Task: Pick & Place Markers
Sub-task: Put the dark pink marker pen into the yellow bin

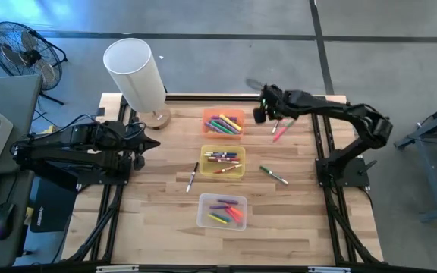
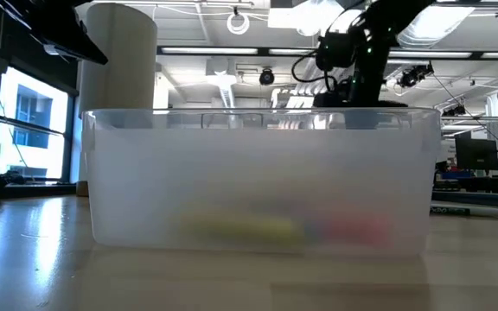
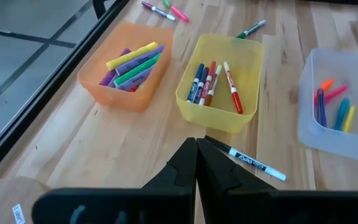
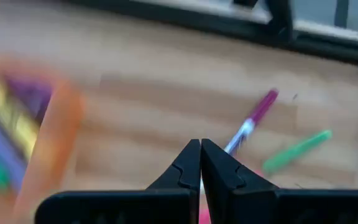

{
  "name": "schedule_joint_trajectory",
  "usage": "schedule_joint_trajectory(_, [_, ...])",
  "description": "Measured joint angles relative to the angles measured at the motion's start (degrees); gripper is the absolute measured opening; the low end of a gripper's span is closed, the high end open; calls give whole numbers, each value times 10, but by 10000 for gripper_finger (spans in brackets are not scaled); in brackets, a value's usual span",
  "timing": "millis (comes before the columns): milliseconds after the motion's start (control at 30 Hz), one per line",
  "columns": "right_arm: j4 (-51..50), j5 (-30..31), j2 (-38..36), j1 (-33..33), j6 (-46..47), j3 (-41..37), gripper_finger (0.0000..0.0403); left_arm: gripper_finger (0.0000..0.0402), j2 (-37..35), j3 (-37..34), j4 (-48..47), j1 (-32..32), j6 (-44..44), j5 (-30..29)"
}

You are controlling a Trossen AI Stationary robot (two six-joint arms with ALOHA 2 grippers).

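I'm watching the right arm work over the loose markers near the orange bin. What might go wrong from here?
1. The right gripper looks shut with only a sliver of pink below its tips, so its hold on a marker may be poor or missing.
2. The purple marker and green marker lie close by and could get knocked.
3. The orange bin sits near the arm's path and could be bumped.

Right gripper (image 4: pixel 199 163) closed, arm extended – left gripper (image 3: pixel 196 163) closed.

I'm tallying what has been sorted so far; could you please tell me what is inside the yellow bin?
The yellow bin holds several white-bodied markers with blue and red caps, lying side by side lengthwise. Its near wall hides part of the floor, so anything lying low against it cannot be seen.
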Motion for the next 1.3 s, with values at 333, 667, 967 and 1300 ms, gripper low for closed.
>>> schedule_joint_trajectory(333, [24,-23,88,-110,43,0,73,0,0,0,-2,0,-27,-5])
schedule_joint_trajectory(667, [17,-60,172,-136,77,0,139,0,0,0,-2,0,-42,-6])
schedule_joint_trajectory(967, [29,-78,207,-140,72,3,107,0,0,0,-2,0,-58,-6])
schedule_joint_trajectory(1300, [52,-90,232,-130,-32,3,24,0,0,0,-2,0,-74,-6])
